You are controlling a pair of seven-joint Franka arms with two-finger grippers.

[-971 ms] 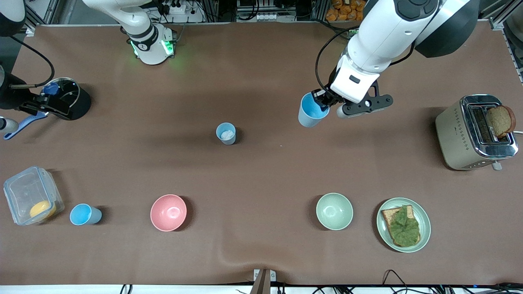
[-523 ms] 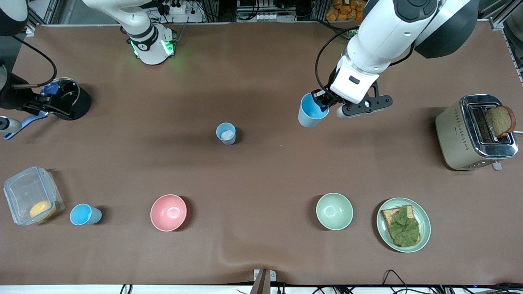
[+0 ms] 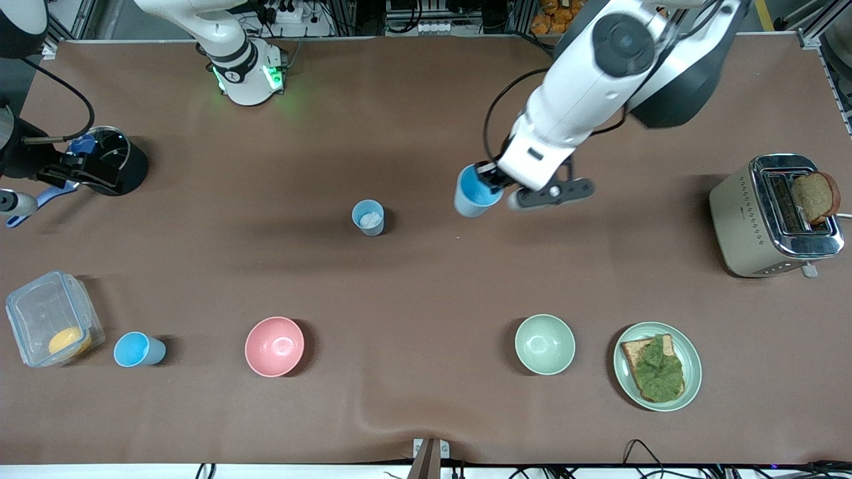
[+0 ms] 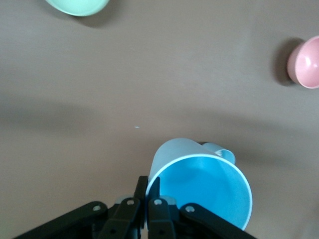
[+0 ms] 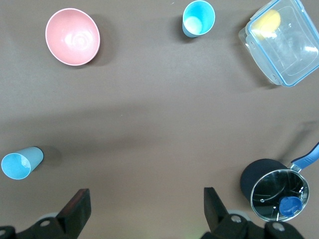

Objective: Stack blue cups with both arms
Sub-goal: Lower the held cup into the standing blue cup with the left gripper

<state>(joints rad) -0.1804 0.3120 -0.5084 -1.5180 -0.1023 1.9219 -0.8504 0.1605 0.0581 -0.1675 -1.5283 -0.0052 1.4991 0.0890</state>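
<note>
My left gripper [image 3: 496, 179] is shut on the rim of a blue cup [image 3: 472, 193] with a bright sky-blue inside, held tilted above the table. In the left wrist view the jaws [image 4: 148, 195] pinch that cup's [image 4: 199, 186] wall, and a second blue cup [image 4: 223, 154] peeks out under it. That second cup [image 3: 368, 217], pale inside, stands upright mid-table toward the right arm's end. A third blue cup [image 3: 136, 349] stands beside the plastic box. My right gripper [image 3: 78, 173] hangs open and empty [image 5: 144, 211] over the table by the pot; both table cups [image 5: 198, 18] [image 5: 20, 163] show below it.
A black pot [image 3: 116, 166] with a glass lid stands under the right arm. A clear plastic box [image 3: 50, 318], a pink bowl [image 3: 274, 346], a pale green bowl [image 3: 544, 344] and a plate [image 3: 692, 346] of bread lie nearest the camera. A toaster [image 3: 772, 216] stands at the left arm's end.
My left arm has carried the held cup toward the pale-inside cup in the middle of the table. The right arm waits with little movement.
</note>
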